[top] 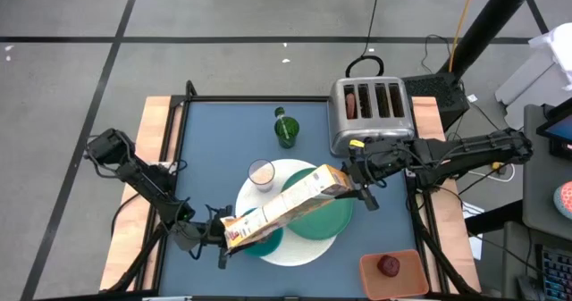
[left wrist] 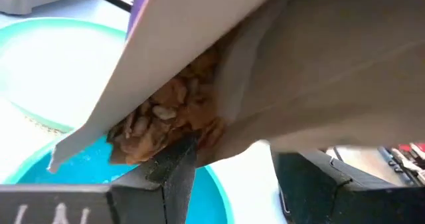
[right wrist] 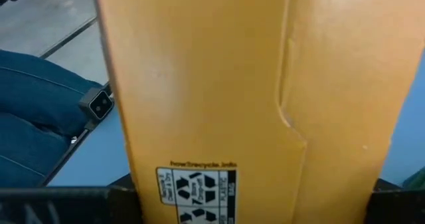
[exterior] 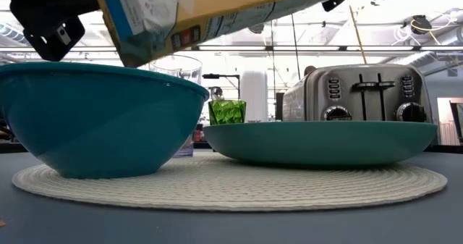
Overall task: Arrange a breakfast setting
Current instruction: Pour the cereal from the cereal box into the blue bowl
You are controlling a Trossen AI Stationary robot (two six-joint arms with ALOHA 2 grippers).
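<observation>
A yellow cereal box [top: 286, 207] hangs tilted over the teal bowl [top: 265, 241], its open end low and cereal flakes [left wrist: 166, 117] showing in its mouth. My right gripper [top: 356, 189] is shut on the box's high closed end. My left gripper [top: 220, 238] is open at the low open end. The bowl and the green plate [top: 326, 219] rest on the white round mat [top: 295, 247]. The milk glass [top: 261, 174] stands on the mat's far edge and the green cup [top: 286, 129] beyond it. A brown bagel [top: 351, 103] sits in a toaster slot. The spoon stands in the green cup. My left gripper has one finger [left wrist: 174, 163] against the underside of the box's open mouth [left wrist: 199, 134], coming level from the table's left. The other finger [left wrist: 312, 177] stands a little apart from the box. My right gripper pinches the box's closed end [right wrist: 199, 184] between its two fingers, one on each side, coming level from the table's right. The box is lifted clear and slants down toward the bowl.
The silver toaster [top: 371, 109] stands at the far right. An orange-brown tray [top: 407, 279] with the red fruit [top: 389, 265] lies at the near right corner. In the low view the bowl [exterior: 101, 117] and plate [exterior: 318, 139] stand close together on the mat [exterior: 231, 190].
</observation>
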